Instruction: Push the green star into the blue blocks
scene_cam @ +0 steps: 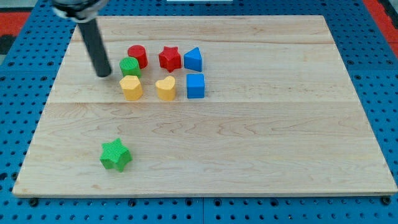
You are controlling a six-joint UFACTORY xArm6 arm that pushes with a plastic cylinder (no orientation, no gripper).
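Observation:
The green star [115, 155] lies alone near the view's bottom left of the wooden board [261, 143]. The blue blocks sit in the upper middle: a blue triangle [193, 59] and, just below it, a blue cube [195, 86]. My tip [103, 74] is at the upper left, just left of the green cylinder [129, 66], far above the green star. The rod reaches up to the view's top left.
A cluster sits left of the blue blocks: a red cylinder [137, 56], a red star [169, 58], a yellow hexagon-like block [131, 87] and a yellow heart [165, 88]. Blue pegboard surrounds the board.

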